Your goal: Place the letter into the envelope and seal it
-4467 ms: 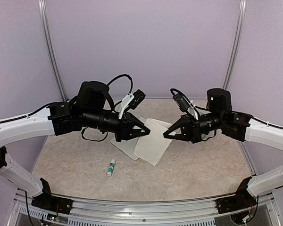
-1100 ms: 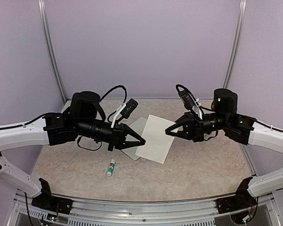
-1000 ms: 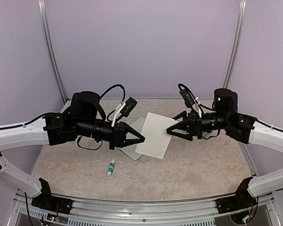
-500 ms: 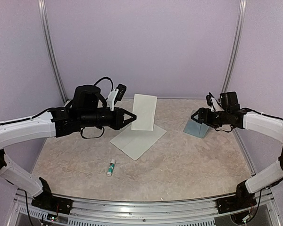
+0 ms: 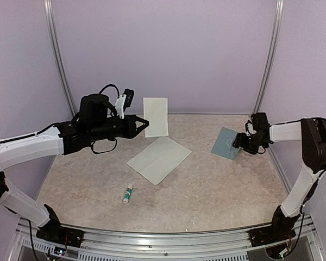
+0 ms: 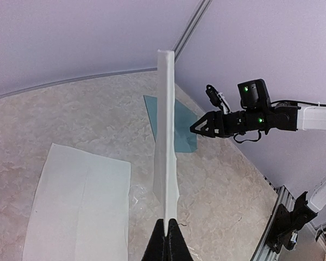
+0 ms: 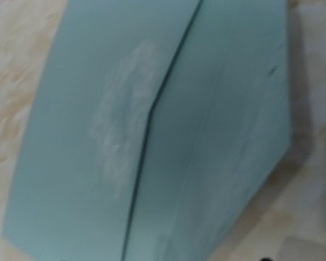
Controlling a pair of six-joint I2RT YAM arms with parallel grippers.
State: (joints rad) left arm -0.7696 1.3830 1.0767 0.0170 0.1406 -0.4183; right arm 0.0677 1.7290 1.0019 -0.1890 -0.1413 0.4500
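The letter, a folded off-white paper, hangs upright above the table, slightly left of centre. My left gripper is shut on its left edge. In the left wrist view the letter shows edge-on, rising from the closed tips of the left gripper. The teal envelope lies on the table at the right. My right gripper is at its right edge, jaws spread. The right wrist view is filled by the envelope, flap side up, with no fingers showing. From the left wrist, the right gripper points at the envelope.
A second pale creased sheet lies flat mid-table. A white-and-green glue stick lies nearer the front left. Purple walls close the back and sides; a metal rail runs along the front edge.
My left gripper drew back to the left with the letter. My right arm swung from the centre to the far right, where the envelope now lies.
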